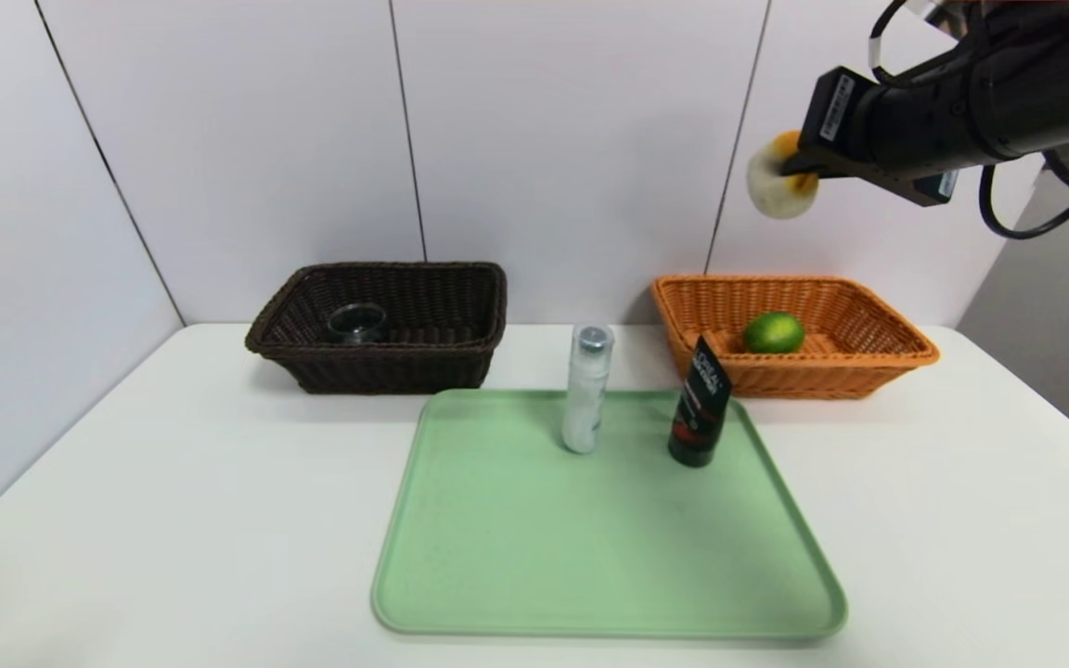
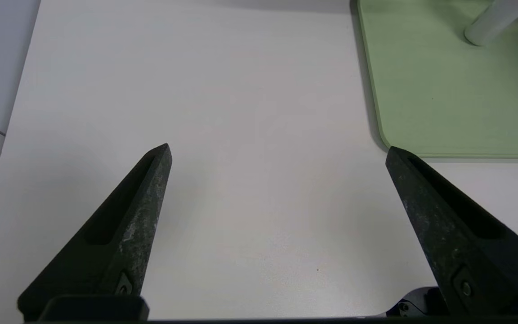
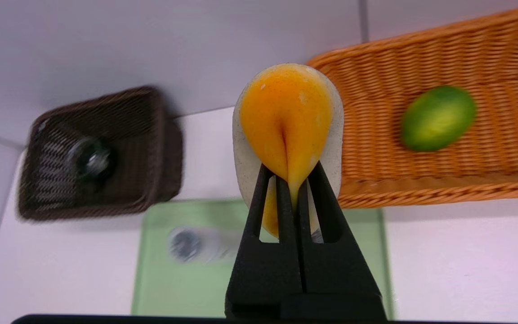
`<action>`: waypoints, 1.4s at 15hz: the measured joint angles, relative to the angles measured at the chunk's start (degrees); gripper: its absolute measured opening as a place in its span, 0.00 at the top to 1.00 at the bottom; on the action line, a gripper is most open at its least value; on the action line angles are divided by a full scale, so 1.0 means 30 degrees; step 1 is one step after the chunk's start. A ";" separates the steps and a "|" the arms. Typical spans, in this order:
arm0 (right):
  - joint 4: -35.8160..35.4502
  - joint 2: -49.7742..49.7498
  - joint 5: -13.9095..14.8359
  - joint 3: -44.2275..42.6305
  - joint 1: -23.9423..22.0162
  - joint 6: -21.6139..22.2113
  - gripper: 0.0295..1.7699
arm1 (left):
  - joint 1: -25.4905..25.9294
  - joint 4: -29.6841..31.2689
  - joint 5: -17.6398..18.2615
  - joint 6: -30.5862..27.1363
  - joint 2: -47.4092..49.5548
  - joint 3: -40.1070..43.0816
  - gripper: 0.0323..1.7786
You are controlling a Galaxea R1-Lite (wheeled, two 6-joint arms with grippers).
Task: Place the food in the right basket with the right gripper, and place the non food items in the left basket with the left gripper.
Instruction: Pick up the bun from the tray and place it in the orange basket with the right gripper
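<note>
Your left gripper (image 2: 279, 146) is parked left of the tray (image 1: 609, 557), jaws wide apart, empty. Your right gripper (image 1: 792, 167), above the tray's right side, has jaws clamped on the egg (image 3: 286, 117). Beyond the tray, lime (image 1: 773, 332) and glass bowl (image 1: 356, 321) are basketed; bottle (image 1: 586, 394) and tube (image 1: 700, 408) await sorting on it

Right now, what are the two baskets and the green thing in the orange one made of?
The orange basket and dark brown basket look like woven plastic or wicker, slightly shiny, with crisscross strands. The green fruit seems real or smooth plastic; its shine fits both.
</note>
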State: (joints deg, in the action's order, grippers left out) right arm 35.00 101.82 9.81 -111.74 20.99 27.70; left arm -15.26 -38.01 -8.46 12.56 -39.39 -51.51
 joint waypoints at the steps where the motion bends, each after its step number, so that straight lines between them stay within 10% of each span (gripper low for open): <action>1: 0.0000 0.0459 0.0024 0.0053 -0.1028 0.0081 0.98 | 0.0008 0.0000 0.0008 0.0000 0.0000 0.0000 0.05; 10: -0.2011 0.5587 0.0191 0.0073 -0.6327 -0.0926 0.98 | 0.0016 0.0000 0.0000 0.0004 0.0008 0.0000 0.05; 21: -0.2389 0.7672 0.0191 0.0102 -0.7058 -0.0931 0.98 | 0.0016 -0.0028 -0.0024 0.0004 0.0008 0.0016 0.05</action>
State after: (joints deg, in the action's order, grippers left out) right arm 27.83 124.83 10.39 -111.43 -0.18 24.91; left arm -15.21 -38.10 -8.53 12.57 -39.36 -51.46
